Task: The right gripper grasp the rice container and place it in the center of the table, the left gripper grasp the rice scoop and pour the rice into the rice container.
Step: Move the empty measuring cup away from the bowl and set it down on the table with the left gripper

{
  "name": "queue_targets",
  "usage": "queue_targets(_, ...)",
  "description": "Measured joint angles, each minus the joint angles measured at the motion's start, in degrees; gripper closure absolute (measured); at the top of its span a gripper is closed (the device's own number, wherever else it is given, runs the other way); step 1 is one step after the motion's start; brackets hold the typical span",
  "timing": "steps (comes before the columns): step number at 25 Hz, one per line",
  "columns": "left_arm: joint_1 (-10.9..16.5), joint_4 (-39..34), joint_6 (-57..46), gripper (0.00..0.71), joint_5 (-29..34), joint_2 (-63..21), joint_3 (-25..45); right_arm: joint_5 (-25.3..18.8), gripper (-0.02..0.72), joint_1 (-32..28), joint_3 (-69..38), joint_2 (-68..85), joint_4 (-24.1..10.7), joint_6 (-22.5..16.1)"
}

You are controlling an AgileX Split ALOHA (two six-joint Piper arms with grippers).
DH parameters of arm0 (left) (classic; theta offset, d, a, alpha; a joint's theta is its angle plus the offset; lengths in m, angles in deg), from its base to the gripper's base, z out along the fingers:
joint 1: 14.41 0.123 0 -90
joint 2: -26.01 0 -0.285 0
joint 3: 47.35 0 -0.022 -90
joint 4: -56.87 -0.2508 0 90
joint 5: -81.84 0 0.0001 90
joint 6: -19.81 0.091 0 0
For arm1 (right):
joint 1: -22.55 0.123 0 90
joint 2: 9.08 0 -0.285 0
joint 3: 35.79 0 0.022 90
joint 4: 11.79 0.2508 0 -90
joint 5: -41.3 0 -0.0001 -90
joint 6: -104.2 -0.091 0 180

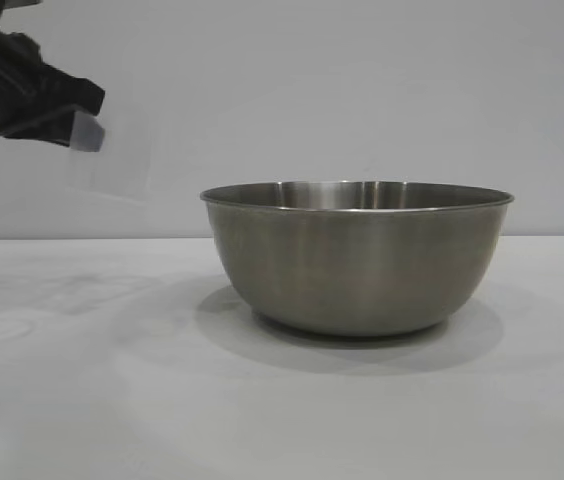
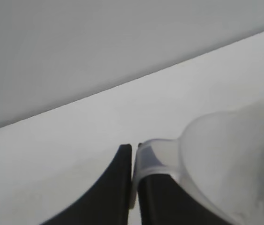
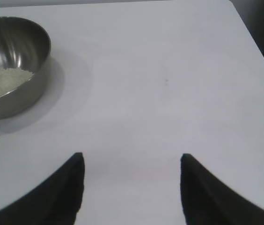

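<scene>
1. your left gripper (image 1: 74, 118) is up at the far left of the exterior view, well above the table (image 1: 82, 400). in its own wrist view (image 2: 133, 161) you see the two black fingers (image 2: 118, 187) pressed nearly together, pinching the small handle of the scoop.
2. the scoop (image 2: 225, 159) sits just beyond those fingertips, its clear cup body spreading out to one side of them. in the exterior view it shows only as a faint clear shape (image 1: 112, 155) hanging from the gripper, tilted, off the table. you can make out a few whitish specks on its inner wall, but you cannot tell how much is left in it.
3. the bowl (image 1: 357, 258) is to the right of your left gripper and lower, standing upright on the table, well apart from the scoop. nothing touches it.
4. the rice (image 3: 3, 80) lies inside the bowl (image 3: 10, 61) as a pale heap on the bottom; you see it only from the right wrist view.
5. your right gripper (image 3: 132, 187) hovers over bare table with its jaws spread fairly wide and nothing between them. the bowl is well ahead of it and off to one side, out of reach of the fingers (image 3: 66, 187).
</scene>
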Motion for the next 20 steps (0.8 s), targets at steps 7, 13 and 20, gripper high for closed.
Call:
queue_targets(7,0.0,0.4,0.4,0.71,-1.8,3.1,0.1,0.0,0.322,0.0,0.0,0.0,0.0,0.0)
queue_targets(13,0.0,0.4,0.6,0.71,-3.3,4.2,2.1,0.0,0.322,0.0,0.0,0.0,0.0,0.0)
queue_targets(20,0.0,0.4,1.8,0.71,-4.8,4.2,5.0,0.0,0.322,0.0,0.0,0.0,0.0,0.0)
